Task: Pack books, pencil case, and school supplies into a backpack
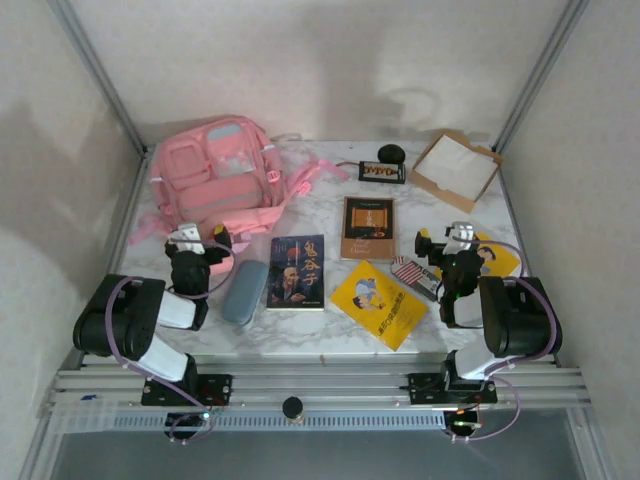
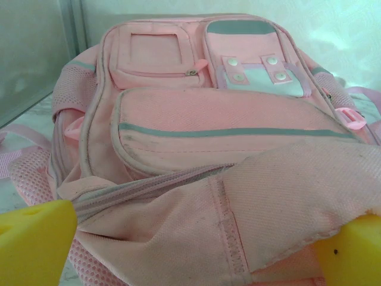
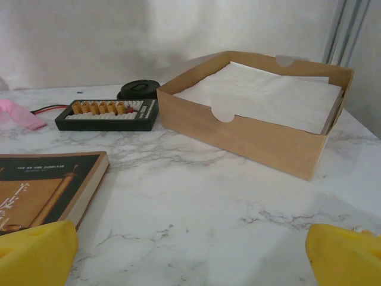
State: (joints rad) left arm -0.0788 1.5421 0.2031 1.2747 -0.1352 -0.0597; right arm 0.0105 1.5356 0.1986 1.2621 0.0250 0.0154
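Above the marble table, both jaws stand released, the left ones facing the backpack.

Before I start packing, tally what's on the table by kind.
Books: 4
Backpack: 1
Pencil case: 1
Flag-striped pack: 1
Black connector board: 1
Black round object: 1
Cardboard tray: 1
Total: 10

White-lined cardboard tray, black connector board and black round object near one another on marble table
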